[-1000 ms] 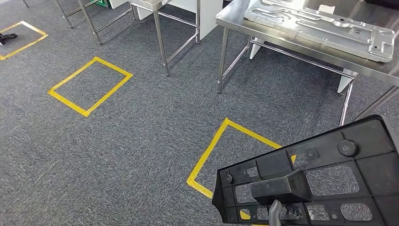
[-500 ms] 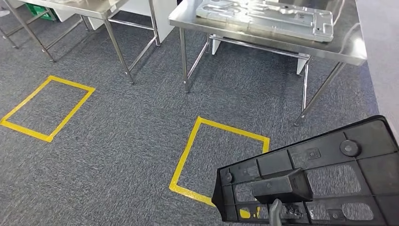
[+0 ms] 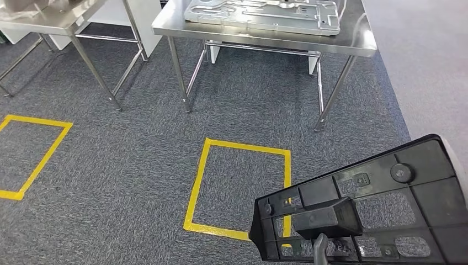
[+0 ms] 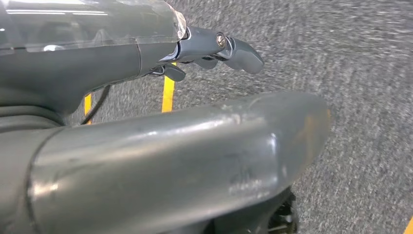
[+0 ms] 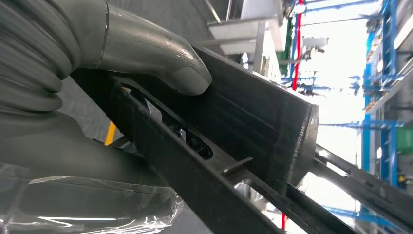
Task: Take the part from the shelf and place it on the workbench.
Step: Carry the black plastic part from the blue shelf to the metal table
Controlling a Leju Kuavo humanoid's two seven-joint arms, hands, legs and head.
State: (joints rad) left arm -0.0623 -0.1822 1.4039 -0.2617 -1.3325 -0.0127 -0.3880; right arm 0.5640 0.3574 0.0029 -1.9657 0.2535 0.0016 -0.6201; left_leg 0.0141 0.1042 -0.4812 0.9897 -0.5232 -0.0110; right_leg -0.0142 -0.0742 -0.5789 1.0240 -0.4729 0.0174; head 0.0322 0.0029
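Your right hand grips the black part, thumb pressed on its flat side. Your left hand seems empty, fingers nearly straight. Keep the part level and walk to the desk; set it near the front edge, beside the metal plate.

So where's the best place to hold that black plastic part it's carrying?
By the raised block near the narrow end of the black part. It stands proud of the flat ribbed frame, offering a thick edge to clamp. The right hand grips there now, thumb pressed on its flat face, probably coming from the robot's side.
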